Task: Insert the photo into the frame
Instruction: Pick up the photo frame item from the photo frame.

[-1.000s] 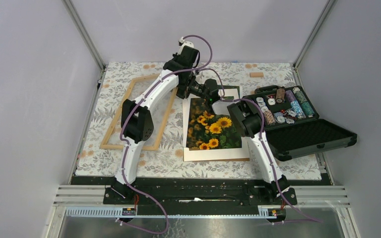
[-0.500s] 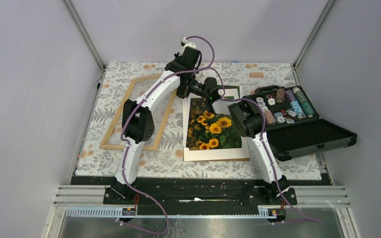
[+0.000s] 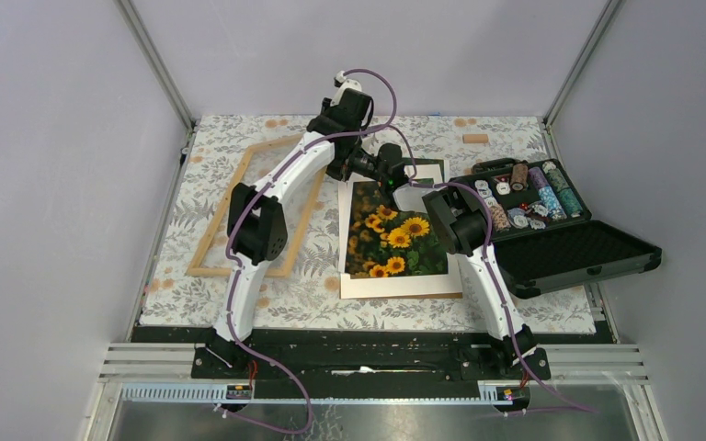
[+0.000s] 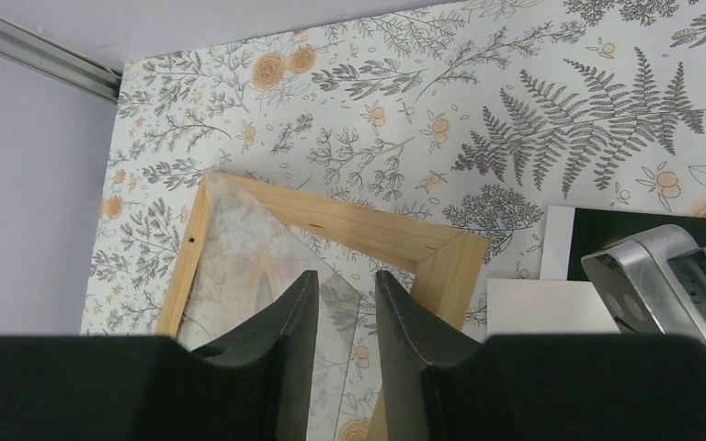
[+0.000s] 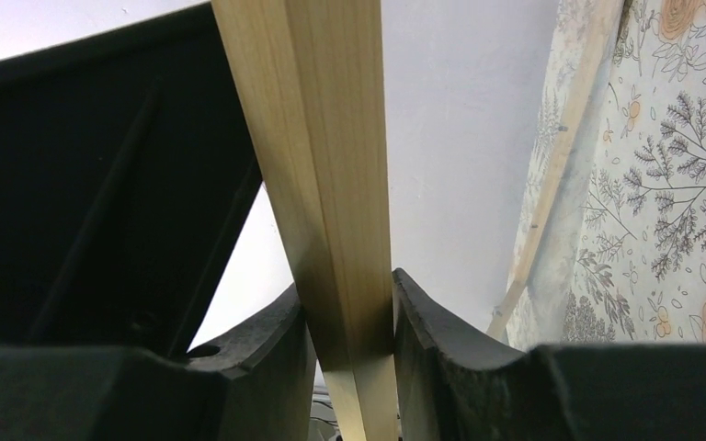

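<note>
Light-wood frame (image 3: 217, 216) sits on the left half of the floral tabletop (image 3: 239, 303), angled, with its clear pane askew. Its far right corner is under the arms. Right gripper (image 5: 345, 285) is clamped on one wooden side of the frame, both fingers (image 5: 423, 340) pressed against the wood. Can't tell whether that corner is lifted off the tabletop. Left gripper (image 4: 345, 276) hovers over the same corner in the wrist view, fingers (image 4: 299, 349) a little apart with nothing between them and only the pane showing through the gap.

Photo (image 3: 393, 241), sunflowers on dark green, lies flat just right of the frame. It rests on a white mat (image 3: 395, 287), in the middle of the tabletop, and neither gripper touches it. Open black case (image 3: 561, 248) sits to the right of the mat, with poker chips (image 3: 524, 197) in its far half. Small wooden block (image 3: 475, 139) lies near the far edge.
</note>
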Controlling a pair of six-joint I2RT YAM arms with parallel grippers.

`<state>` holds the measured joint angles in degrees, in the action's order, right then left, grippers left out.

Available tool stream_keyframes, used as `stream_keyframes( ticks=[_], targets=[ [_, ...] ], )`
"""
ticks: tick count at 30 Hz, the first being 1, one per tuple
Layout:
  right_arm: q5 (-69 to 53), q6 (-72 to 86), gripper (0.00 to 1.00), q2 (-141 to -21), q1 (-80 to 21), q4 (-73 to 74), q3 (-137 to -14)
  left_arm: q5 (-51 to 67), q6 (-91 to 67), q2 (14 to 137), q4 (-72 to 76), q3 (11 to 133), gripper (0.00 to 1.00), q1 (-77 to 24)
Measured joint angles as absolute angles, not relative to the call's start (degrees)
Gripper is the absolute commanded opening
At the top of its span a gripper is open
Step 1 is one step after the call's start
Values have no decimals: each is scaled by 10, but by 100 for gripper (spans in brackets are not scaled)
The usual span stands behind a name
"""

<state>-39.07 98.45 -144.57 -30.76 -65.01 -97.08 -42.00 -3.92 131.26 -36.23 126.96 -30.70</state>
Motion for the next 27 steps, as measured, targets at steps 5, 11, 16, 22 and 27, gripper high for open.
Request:
stream_keyframes(
  ticks=[5,11,16,22,27],
  targets=[
    [-391,984,38,-1446,-308,-651,-971,-425,-33,1315,-363,1268,11,-307],
    [-392,984,54,-1446,-308,-652,-971,-435,-26,1315,-363,1266,0,-308],
    [-398,982,74,-1446,-308,-650,-962,-451,-21,1311,-355,1260,0,-309],
    [-401,962,91,-1441,-307,-645,-927,-459,-24,1278,-348,1220,0,-314],
    [-402,943,100,-1430,-307,-646,-886,-474,-28,1219,-332,1166,0,-322]
  ],
)
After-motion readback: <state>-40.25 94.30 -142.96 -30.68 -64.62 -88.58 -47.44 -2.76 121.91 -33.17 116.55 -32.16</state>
